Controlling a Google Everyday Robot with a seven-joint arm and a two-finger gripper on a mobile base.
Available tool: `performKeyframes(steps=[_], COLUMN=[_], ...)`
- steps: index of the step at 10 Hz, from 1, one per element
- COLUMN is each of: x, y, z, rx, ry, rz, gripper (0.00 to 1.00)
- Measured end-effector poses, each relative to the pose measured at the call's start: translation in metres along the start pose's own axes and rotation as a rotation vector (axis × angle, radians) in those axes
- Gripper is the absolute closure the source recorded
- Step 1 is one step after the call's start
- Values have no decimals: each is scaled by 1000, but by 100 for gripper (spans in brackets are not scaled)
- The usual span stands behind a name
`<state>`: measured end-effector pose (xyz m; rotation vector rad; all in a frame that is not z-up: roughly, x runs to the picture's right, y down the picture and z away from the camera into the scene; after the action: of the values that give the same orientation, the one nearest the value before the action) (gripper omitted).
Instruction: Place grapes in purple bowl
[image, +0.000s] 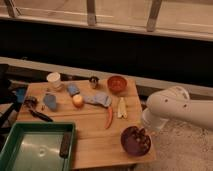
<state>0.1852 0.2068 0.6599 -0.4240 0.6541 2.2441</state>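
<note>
The purple bowl (131, 140) stands near the front right corner of the wooden table (90, 132). Dark reddish-brown berries, the grapes (144, 143), show inside the bowl's right part. My white arm (175, 110) reaches in from the right, and its end hangs over the bowl's right rim. The gripper (148, 130) is at that end, above the grapes and largely hidden by the arm.
A red chilli (109, 118) and a pale yellow piece (121, 107) lie mid-table. An orange-red bowl (117, 83), small tin (93, 81), white cup (53, 79), orange fruit (78, 100) and blue cloth (101, 99) lie behind. A green tray (35, 147) sits front left.
</note>
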Motion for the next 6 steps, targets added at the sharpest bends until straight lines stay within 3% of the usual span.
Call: performKeyframes(steps=[3, 6], x=[17, 19], y=[-1, 6], z=[32, 38], rx=[-16, -31], ry=[57, 71], rz=[44, 51], gripper=[57, 27])
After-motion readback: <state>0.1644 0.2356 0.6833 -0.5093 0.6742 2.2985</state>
